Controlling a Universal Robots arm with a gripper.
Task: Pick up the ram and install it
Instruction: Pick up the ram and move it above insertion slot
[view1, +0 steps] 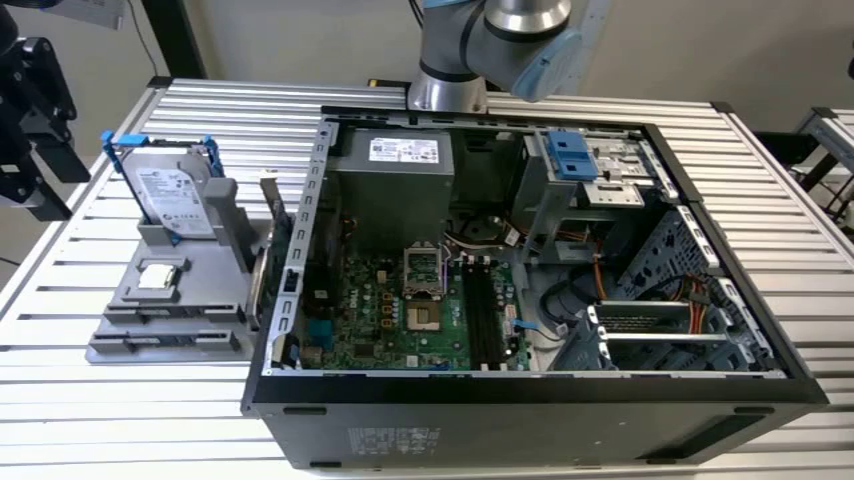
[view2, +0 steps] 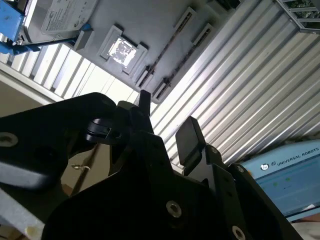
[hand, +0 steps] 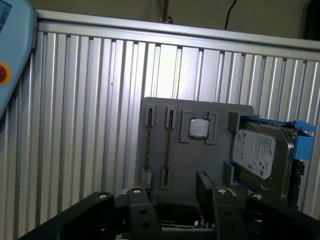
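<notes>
Gripper (hand: 172, 186): hovers clear of the holder (hand: 160, 104), jaws spread apart with nothing between them; the second wrist view (view2: 166, 111) shows the same gap.
Ram (hand: 168, 145): on edge in the holder's slot nearest the CPU (hand: 199, 128), a thin brownish strip in both wrist views (view2: 172, 44); not gripped.
Outer slot (hand: 148, 145): on the holder too, one place further from the CPU; it carries a similar thin strip, and whether that is a second stick cannot be told.
Drive (hand: 262, 152): upright at the holder's other end, past the CPU.
Case (view1: 534, 410): open, just beside the holder on the desk (view1: 134, 420); its long black board slots (view1: 483, 315) look unfilled.
Stage: judged to be the approach, with pickup and install both undone.
Risk, miss: the stick offers only a narrow edge, so jaws slightly off line could close on the holder's slot wall or catch the strip next door.
Risk, jam: a tilted lift could bind the stick in its slot and drag the holder across the desk.
Risk, collision: the CPU sits just beside the slot, so a wide descent could clip it.
Risk, slip: a shallow grip on so thin a board could let it twist.
</notes>
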